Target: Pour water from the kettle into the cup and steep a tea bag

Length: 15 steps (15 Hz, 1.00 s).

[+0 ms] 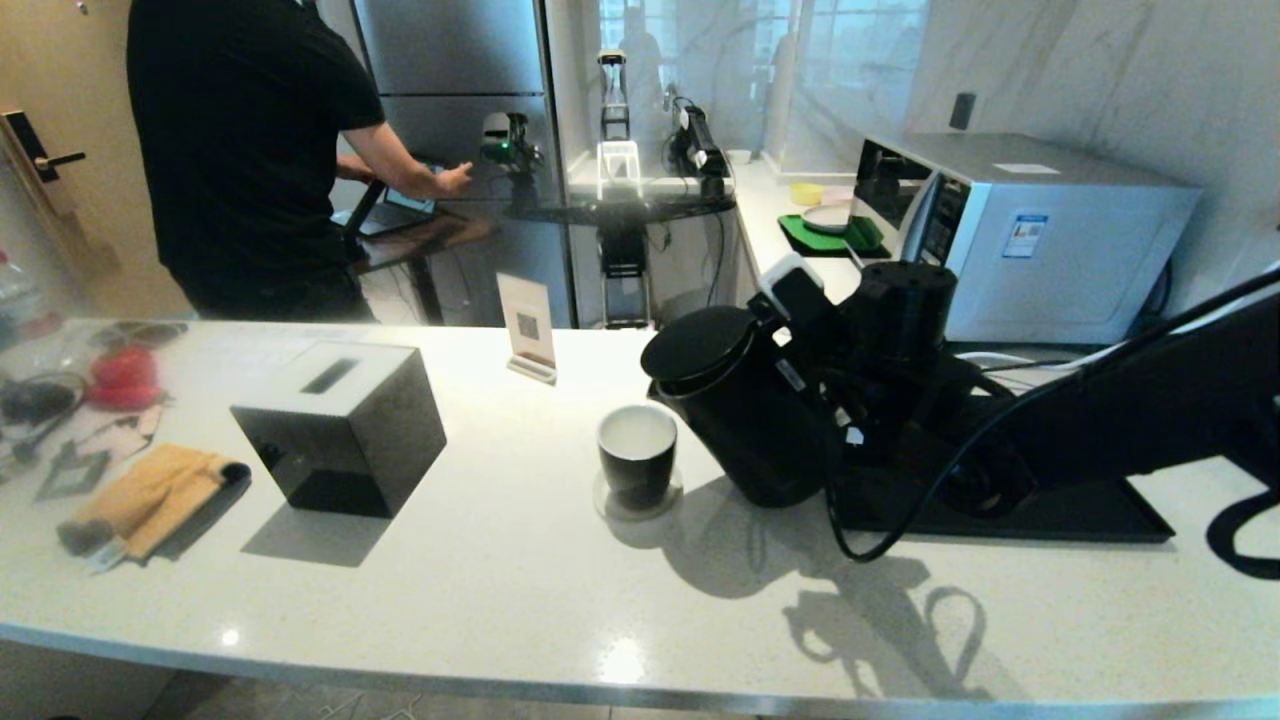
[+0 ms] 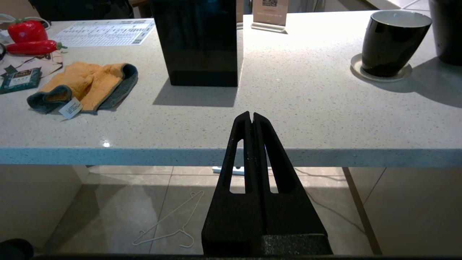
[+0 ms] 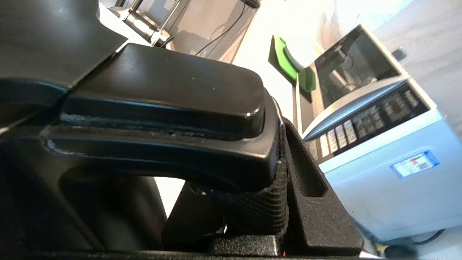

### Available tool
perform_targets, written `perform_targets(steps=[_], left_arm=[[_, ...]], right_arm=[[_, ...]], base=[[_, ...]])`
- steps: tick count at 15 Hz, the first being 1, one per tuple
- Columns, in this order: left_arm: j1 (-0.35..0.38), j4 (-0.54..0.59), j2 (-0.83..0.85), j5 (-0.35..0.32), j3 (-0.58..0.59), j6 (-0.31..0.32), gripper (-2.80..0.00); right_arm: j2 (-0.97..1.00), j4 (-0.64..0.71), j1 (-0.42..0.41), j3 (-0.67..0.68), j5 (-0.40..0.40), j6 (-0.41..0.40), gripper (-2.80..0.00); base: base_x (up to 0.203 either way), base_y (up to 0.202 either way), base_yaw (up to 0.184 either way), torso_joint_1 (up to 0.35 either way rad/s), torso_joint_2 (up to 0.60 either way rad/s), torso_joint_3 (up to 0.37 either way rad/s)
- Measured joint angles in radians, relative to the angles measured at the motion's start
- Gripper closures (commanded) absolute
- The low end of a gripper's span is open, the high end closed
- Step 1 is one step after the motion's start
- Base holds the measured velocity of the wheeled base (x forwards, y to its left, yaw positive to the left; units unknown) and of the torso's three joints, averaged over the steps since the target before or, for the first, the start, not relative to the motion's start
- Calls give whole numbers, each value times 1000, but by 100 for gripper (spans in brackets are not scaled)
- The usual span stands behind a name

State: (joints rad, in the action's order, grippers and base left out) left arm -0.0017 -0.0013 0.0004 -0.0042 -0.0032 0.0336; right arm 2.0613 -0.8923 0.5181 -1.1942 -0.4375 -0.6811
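Note:
The matte black kettle (image 1: 740, 420) leans toward the cup, its lid (image 1: 695, 345) tipped and its spout just above and right of the cup's rim. My right gripper (image 1: 815, 340) is shut on the kettle's loop handle (image 3: 162, 90); one ribbed finger (image 3: 310, 202) presses against its side. The black cup (image 1: 637, 455) (image 2: 391, 41) stands on a pale coaster (image 2: 404, 74). I see no stream, and I cannot tell whether water is in the cup. The tea bag packet is beside the orange cloth. My left gripper (image 2: 251, 115) hangs shut and empty in front of the counter's near edge.
A black cube box (image 1: 340, 425) with a slot stands left of the cup, with an orange cloth (image 1: 150, 495) and red peppers (image 2: 27, 30) further left. A QR sign (image 1: 528, 325) stands behind. A black tray (image 1: 1050, 515) and a microwave (image 1: 1050, 230) are on the right. A person (image 1: 240, 150) stands beyond the counter.

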Motion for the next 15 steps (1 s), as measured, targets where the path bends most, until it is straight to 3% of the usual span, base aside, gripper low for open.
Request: perform_targets(steps=[15], left_arm=[[0,0,0,0,0,0,0]], right_arm=[[-1,-10,1,-19,129,-139,0]], base=[[0,0,0,0,0,0]])
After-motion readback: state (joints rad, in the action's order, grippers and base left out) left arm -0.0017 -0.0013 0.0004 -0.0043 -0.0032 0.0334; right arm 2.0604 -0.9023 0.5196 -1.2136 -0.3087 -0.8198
